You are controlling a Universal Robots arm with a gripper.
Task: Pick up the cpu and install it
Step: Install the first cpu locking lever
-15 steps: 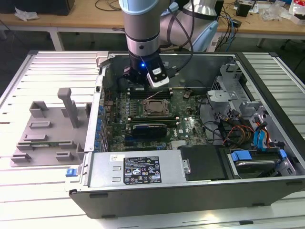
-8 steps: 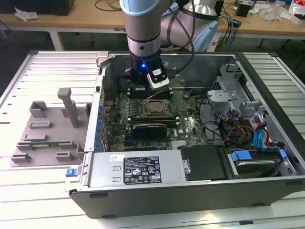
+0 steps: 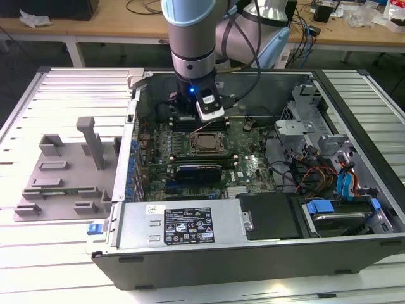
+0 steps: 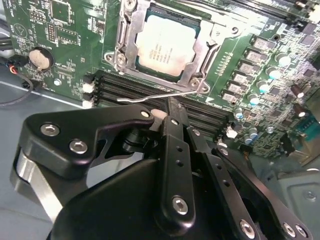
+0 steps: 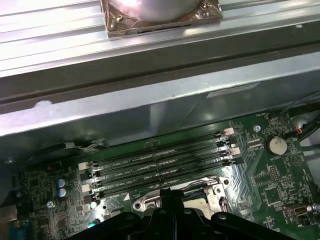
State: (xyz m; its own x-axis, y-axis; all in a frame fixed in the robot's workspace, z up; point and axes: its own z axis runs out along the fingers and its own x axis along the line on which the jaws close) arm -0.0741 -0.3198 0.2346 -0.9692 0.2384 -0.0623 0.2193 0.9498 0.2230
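An open computer case [image 3: 266,247] is lying on its side on a slatted metal table [image 3: 57,253], with its motherboard [image 3: 253,164] facing upward. Near the middle of the board, the metal-framed socket [image 3: 205,143] is holding the cpu [image 4: 167,46], whose pale silvery top is showing inside the frame in the second wrist view. The chip is sitting flat within the frame, and a thin wire lever [image 4: 160,95] is sticking up from the socket's corner out over the memory slots [image 5: 160,162]. These dark slots are running in a row just beyond the socket, between it and the far wall of the case. A round coin battery [image 4: 41,57] is sitting on the board off to one side of the socket.

The gripper [image 4: 170,107] is hanging inside the case just above the far edge of the socket, over the memory slots, with nothing between its fingers [image 4: 175,150]. The fingers are drawn together, their tips meeting in a narrow point, and they are not touching the chip.

In the exterior view's right part of the case, a tangle of coloured cables [image 3: 316,174] and a drive bay [image 3: 335,215] with blue tabs are crowding the corner. A labelled power supply [image 3: 183,225] is filling the near side. To the exterior view's left, close beside the case, a grey plastic slotted tray [image 3: 63,171] is resting on the table. A wooden bench [image 3: 95,28] is standing at the far side of the scene.
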